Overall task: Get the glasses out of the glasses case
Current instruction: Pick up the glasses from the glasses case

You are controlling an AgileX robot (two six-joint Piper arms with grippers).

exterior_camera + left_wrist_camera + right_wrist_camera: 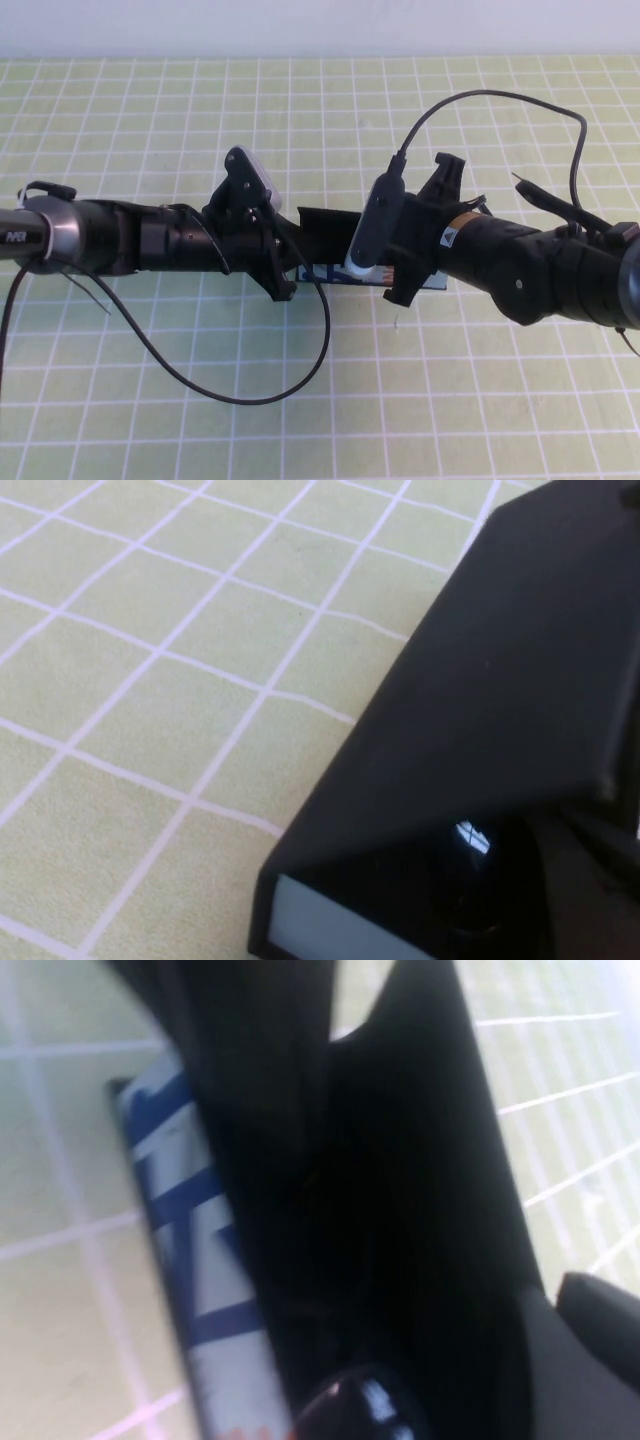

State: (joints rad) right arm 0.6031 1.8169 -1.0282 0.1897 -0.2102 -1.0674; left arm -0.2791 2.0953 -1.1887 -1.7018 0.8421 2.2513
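1. Nearest in high view: black cable [215,385] looped on green-checked tabletop [450,400].
2. L pincer [285,262] at case's [325,232] left end, down on it; fingers spread or pressed together: cannot tell.
3. R pincer [400,270] at case's right end, over blue front strip [335,272]; pressed nearly together per right wrist view, pinching anything: cannot tell.
4. Case mid-tabletop between both arms, black flap raised; blue strip w/ dark blue print facing near side.
5. Left wrist view: black flap [520,680] slanted over opening, dark glossy lens of glasses [470,880] inside, pale inner edge below.
6. Right wrist view: strip [200,1260], glossy dark curve [365,1405] beside it.
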